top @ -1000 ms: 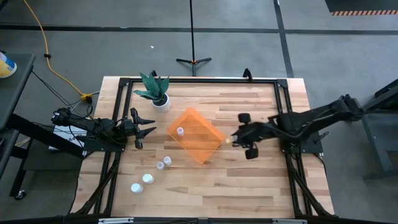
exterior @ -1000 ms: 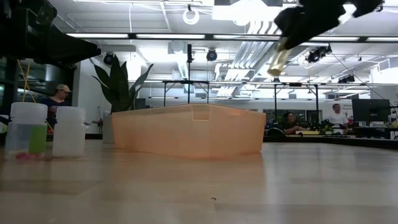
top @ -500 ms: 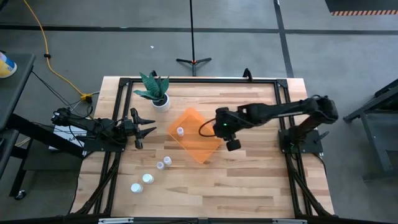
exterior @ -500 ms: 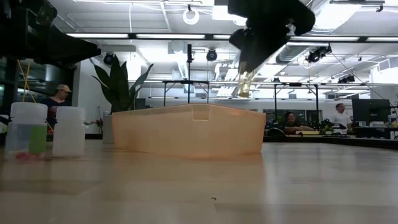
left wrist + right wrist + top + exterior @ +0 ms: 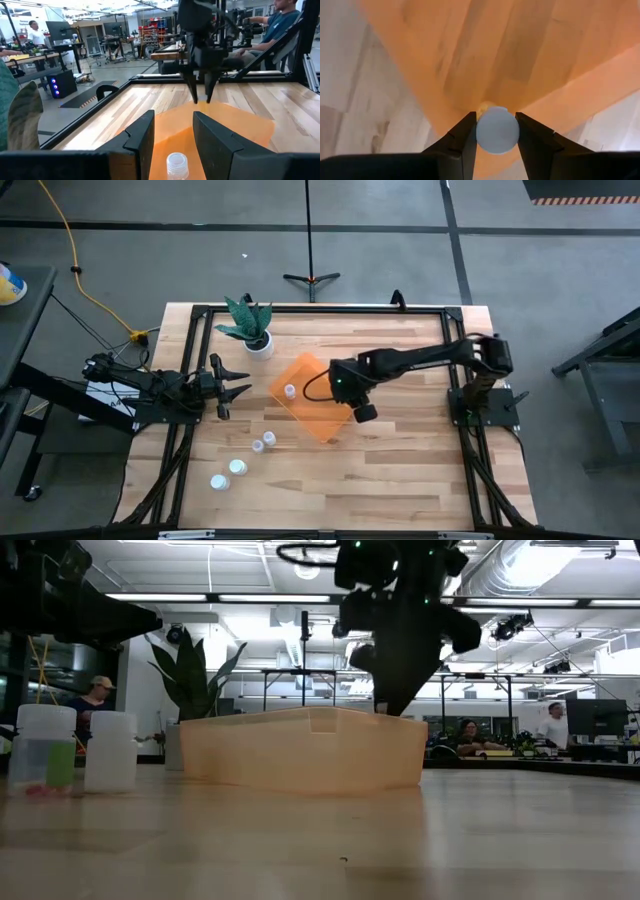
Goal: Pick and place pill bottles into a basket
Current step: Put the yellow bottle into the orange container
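Observation:
The orange basket (image 5: 322, 420) lies on the table's middle, with one white pill bottle (image 5: 290, 391) standing in it. My right gripper (image 5: 336, 385) points down into the basket and is shut on another bottle (image 5: 497, 131). In the low view its fingers (image 5: 396, 700) dip behind the basket's wall (image 5: 305, 752). Several more bottles (image 5: 257, 446) (image 5: 238, 467) stand on the table nearer the front left. My left gripper (image 5: 240, 390) waits open at the table's left side, facing the basket (image 5: 240, 125). My right gripper pinches the bottle by its sides just below the white cap (image 5: 497, 120), between its two fingers (image 5: 465, 137). The fingers come from above, pointing down, and lie along the bottle. The bottle stands upright with its cap toward the wrist, over the basket's floor (image 5: 485, 60). I cannot tell whether it touches the floor.
A white pot with a green plant (image 5: 258, 340) stands at the far left, close to the basket's far corner. A black frame (image 5: 320, 310) runs round the table. Two bottles (image 5: 45, 748) (image 5: 110, 750) show at the left of the low view. People sit in the room beyond.
My right gripper has carried the bottle toward the table's left edge, from beside the basket's right corner to over the basket. It has gone down until its fingers are below the basket's rim. It has stayed shut on the bottle.

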